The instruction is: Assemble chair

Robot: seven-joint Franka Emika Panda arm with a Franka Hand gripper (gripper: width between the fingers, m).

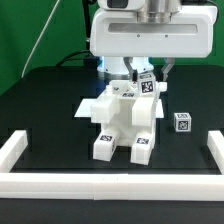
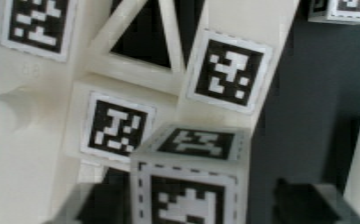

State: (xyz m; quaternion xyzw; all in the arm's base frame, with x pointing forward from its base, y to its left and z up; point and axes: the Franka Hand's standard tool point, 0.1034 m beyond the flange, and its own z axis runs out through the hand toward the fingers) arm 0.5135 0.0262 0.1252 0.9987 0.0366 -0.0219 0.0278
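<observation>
My end effector [image 1: 147, 76] hangs right at the top of the chair [image 1: 122, 122], at its rear upper part, where a tilted tagged piece [image 1: 148, 87] stands up from the body. In the wrist view my two dark fingers [image 2: 109, 195] sit on either side of a white tagged piece [image 2: 191, 198]. One finger lies close against it and the other shows a dark gap, so I am not clamped on it but only straddling it.

The chair stands on the black surface [image 1: 55, 135], a chunky white body with two blocky legs pointing toward the exterior camera, each with a black-and-white tag on its top face. More tags show on its upper faces, and the wrist view is filled with its white slabs and tags at close range.

A loose block [image 1: 182, 121] with its own tag rests on the surface at the exterior view's right of the chair, apart from it. White border rails [image 1: 14, 150] frame the surface around the chair.
</observation>
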